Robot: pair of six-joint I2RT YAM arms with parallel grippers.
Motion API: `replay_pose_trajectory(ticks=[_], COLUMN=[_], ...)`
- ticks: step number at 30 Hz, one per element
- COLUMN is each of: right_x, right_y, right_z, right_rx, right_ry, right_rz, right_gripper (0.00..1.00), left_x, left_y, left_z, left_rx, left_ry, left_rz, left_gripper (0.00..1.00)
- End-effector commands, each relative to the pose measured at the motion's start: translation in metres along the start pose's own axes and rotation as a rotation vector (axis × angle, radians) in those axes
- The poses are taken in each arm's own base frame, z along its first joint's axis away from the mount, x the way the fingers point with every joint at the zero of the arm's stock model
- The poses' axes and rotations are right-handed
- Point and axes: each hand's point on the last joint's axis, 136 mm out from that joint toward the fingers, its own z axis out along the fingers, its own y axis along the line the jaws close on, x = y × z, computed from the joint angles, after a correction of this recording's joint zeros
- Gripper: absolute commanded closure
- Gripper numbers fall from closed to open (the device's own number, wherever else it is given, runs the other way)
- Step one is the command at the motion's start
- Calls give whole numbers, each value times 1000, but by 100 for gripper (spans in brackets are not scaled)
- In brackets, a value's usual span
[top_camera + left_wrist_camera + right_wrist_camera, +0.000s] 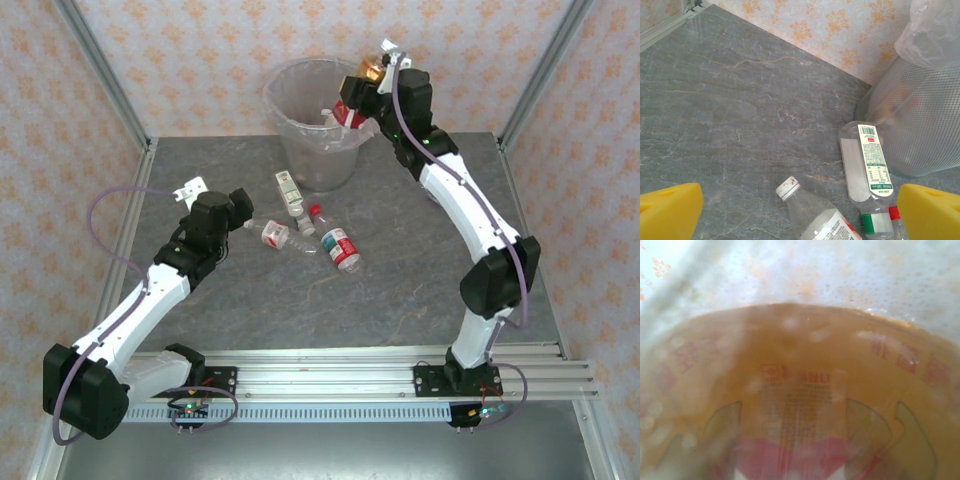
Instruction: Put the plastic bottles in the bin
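Top external view: the right gripper [362,92], upper middle of the frame, is clamped on an amber bottle [364,70] with a red label, held above the right rim of the bin [300,150]. In the right wrist view the same bottle sits pressed close to the lens, with brown liquid above and blurred red label print below. The bin is a pale, see-through bucket lined with a clear bag [932,30]. Something white shows inside it, probably another bottle.

The left gripper [240,215], left of centre, hangs over the grey table [430,290] with its jaws spread wide and nothing between them. In the left wrist view its yellow pads [670,210] sit in the two bottom corners. Between them, at the lower edge, lie a white-capped clear bottle [812,217] and a green-and-white labelled bottle [867,170], which lies just beside the bin's base. A red-labelled bottle [341,248] lies further right, near the centre of the top view.

These bottles look thin-walled and light. The empty ones would likely dent under a hard squeeze, and they are round and slick enough to roll away if nudged. The best hold is probably across the labelled middle of the body, with the fingers straddling its length, rather than at the narrow neck.
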Motion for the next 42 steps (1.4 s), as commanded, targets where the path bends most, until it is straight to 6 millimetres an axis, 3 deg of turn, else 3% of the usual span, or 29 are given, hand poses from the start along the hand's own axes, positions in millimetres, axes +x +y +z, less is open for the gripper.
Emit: replay_pose_trajectory(ticks=[1,9,18,21,31,38,42], right_x=[-3,-12,7,13,40,41,39], right_y=[-8,-5,-45,-49,-68,-69,-67], right_z=[17,59,101,110,124,123,121], right_rx=[64,64,213,219,274,290,291], right_ry=[6,-4,-54,-60,-5,-7,-5], right_rz=[-11,-38,-141,-185,-268,-267,-274], right_gripper=[52,51,51,50,42,24,22], left_x=[1,3,6,11,7,8,8], left_y=[16,21,21,20,36,36,34], left_z=[-1,-2,-3,-2,-3,-6,-7], left_rx=[-60,-61,-47,-41,-132,-108,-94], left_ry=[-4,-4,14,35,9,7,1], left_rz=[4,10,39,50,39,35,32], left_gripper=[0,0,0,0,0,0,0])
